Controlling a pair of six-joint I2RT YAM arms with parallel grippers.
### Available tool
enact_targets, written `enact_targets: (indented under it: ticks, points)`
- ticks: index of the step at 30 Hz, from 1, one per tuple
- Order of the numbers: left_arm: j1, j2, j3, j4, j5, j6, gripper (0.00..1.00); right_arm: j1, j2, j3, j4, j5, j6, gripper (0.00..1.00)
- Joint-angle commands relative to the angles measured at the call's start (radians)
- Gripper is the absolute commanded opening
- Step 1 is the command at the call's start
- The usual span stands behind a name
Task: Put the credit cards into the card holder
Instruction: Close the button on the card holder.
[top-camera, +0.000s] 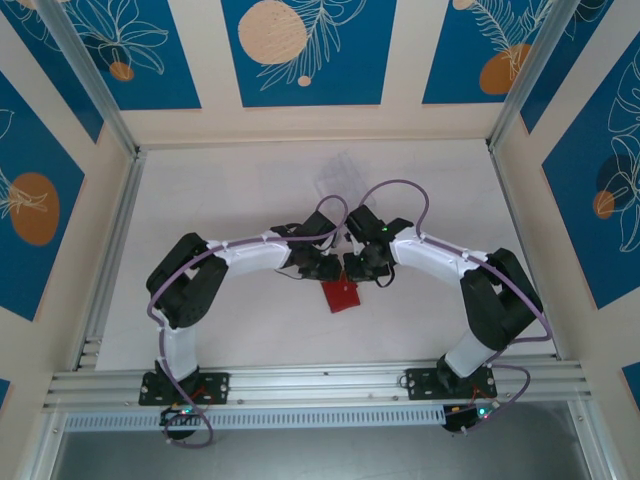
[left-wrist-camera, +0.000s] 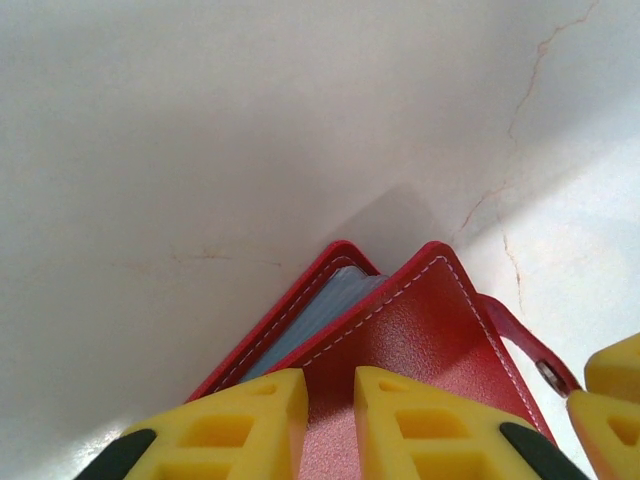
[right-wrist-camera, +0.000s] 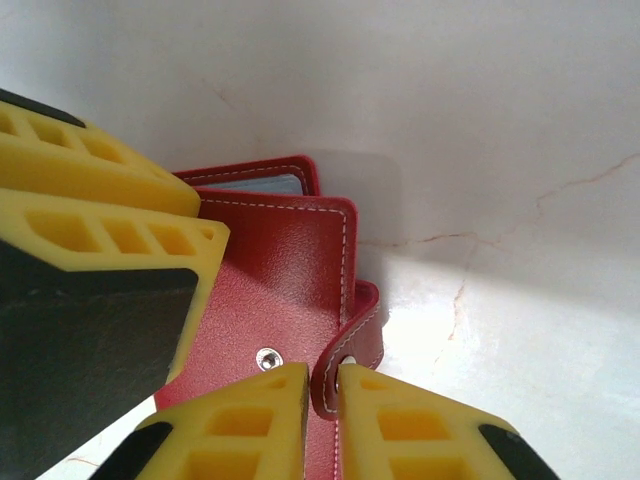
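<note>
Card holder (right-wrist-camera: 290, 290): plain red cover with white stitching; no lettering can be read.
Snap stud (right-wrist-camera: 268, 358): bare metal, no legible mark.
Wall panels (top-camera: 300, 50): blue, with white leaf outlines and orange circles; no words.
Worktop (top-camera: 240, 200): white and unprinted.

I see the card holder (top-camera: 341, 295) lying on the white bench around the middle, a little toward the near side. It is a small red wallet with white stitching along its edges. Its covers stand slightly apart, with grey-blue pockets (left-wrist-camera: 322, 305) showing between them. The snap tab (right-wrist-camera: 352, 330) curls round one edge, unfastened, just beside a metal stud (right-wrist-camera: 268, 358).
</note>
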Motion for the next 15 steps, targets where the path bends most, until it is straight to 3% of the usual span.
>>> enact_targets:
  ticks: [1,15]
  points:
    - [-0.033,0.052,-0.040,-0.043,0.008,0.009,0.21,-0.004,-0.015,-0.004,-0.001,-0.038,-0.010,0.16]
    - [-0.034,0.055,-0.034,-0.044,0.009,0.008,0.21,0.009,0.001,0.006,-0.018,0.002,-0.023,0.26]
